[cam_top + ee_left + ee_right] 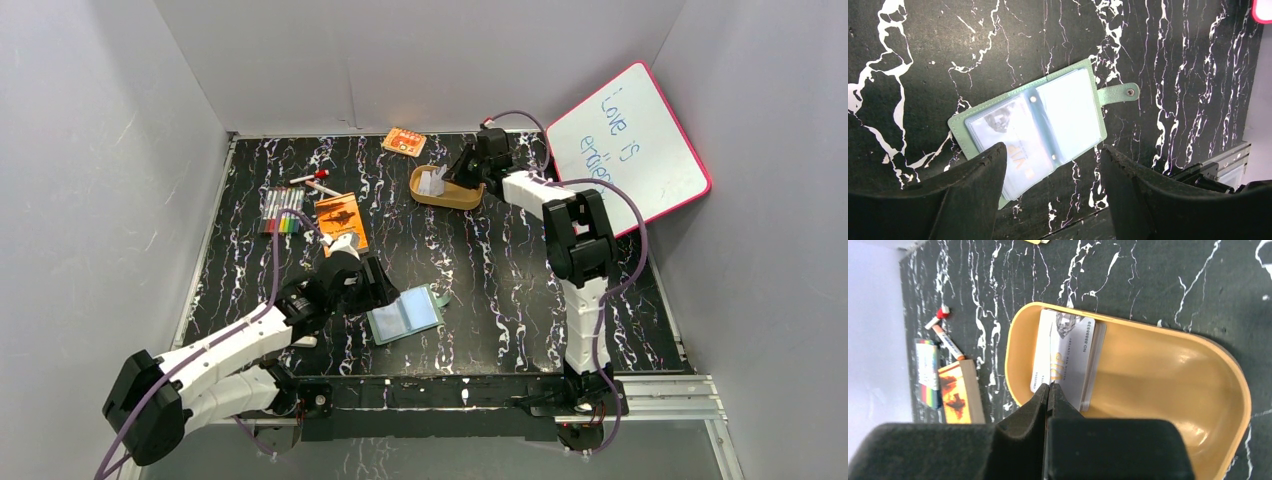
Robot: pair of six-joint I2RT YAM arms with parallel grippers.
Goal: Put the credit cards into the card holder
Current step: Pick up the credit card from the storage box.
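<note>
The card holder (405, 313) (1048, 115), a sage-green wallet, lies open on the black marbled table with its clear pockets up; a pale card shows inside its left pocket. My left gripper (372, 288) (1053, 147) hovers open above its back left corner, one finger overlapping the left page. Pale grey-white credit cards (433, 181) (1070, 355) stand leaning in the tan oval tray (455, 200) (1173, 355) at the back. My right gripper (457, 175) (1049, 385) reaches into that tray, its fingers pinched together on the near edge of the front card.
A whiteboard (628, 145) leans at the back right. An orange booklet (341, 220), a pack of markers (282, 210) and loose pens (310, 180) lie at the back left. An orange patterned packet (404, 141) lies by the back wall.
</note>
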